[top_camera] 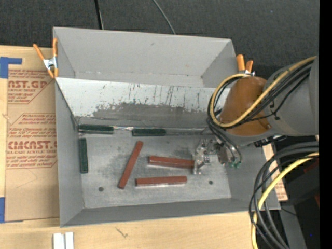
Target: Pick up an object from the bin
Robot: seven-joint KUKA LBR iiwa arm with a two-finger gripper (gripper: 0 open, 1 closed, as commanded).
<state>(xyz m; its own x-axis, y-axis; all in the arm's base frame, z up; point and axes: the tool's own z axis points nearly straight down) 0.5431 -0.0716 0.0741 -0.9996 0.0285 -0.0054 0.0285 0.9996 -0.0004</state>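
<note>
My gripper [201, 162] sat low at one end of a reddish-brown stick [168, 162]. Nothing was lifted yet, and I couldn't tell whether it was open or closed.

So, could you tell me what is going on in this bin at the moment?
The arm's gripper is low in the bin, at the right end of a red stick. Two more red sticks lie near: one below it, one slanted to the left. Green sticks lie by the back wall and left wall. All sticks seem to rest on the floor.
</note>
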